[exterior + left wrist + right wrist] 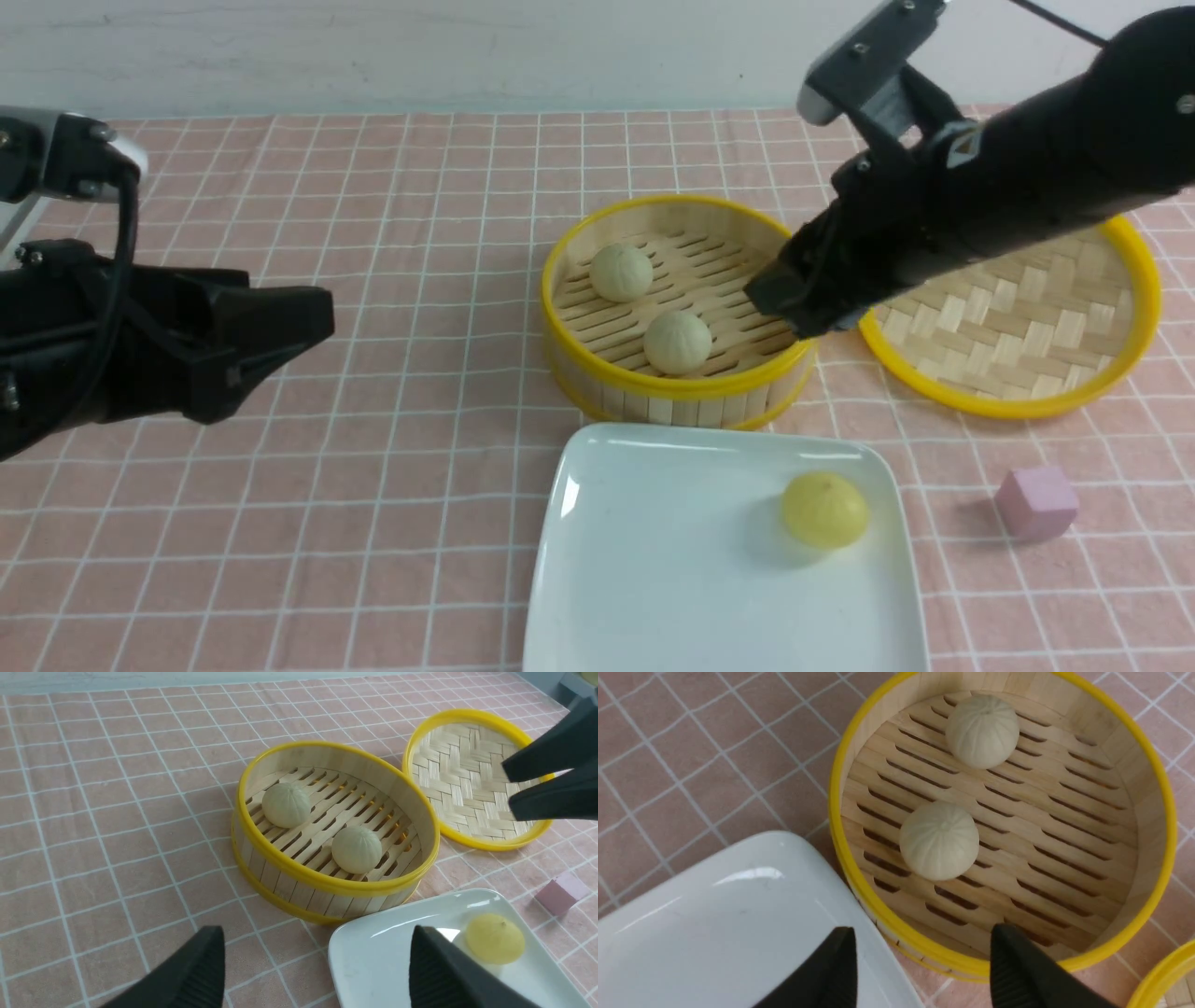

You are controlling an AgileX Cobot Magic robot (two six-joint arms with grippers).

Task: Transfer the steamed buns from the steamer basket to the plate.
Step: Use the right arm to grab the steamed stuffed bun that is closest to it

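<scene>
Plate is carrying the yellow bun toward its right side, with nothing gripping it. Two pale buns are lying apart on the slatted floor of the steamer basket: the far pale bun toward the back left, the near pale bun close to the front rim. Right gripper is hanging over the basket's right rim, jaws spread and empty, its wrist camera looking down on both pale buns. Left gripper is hovering well off to the left over the checked cloth, also spread wide with nothing in it. Woven lid is lying just right of the basket; pink cube is sitting right of the plate. My reading: one of three is delivered and the second pick is getting under way. The next move is calling for the right arm to drop inside the wall, straddle the near pale bun and pinch gently, since a soft dome is likely to squash or roll.
</scene>
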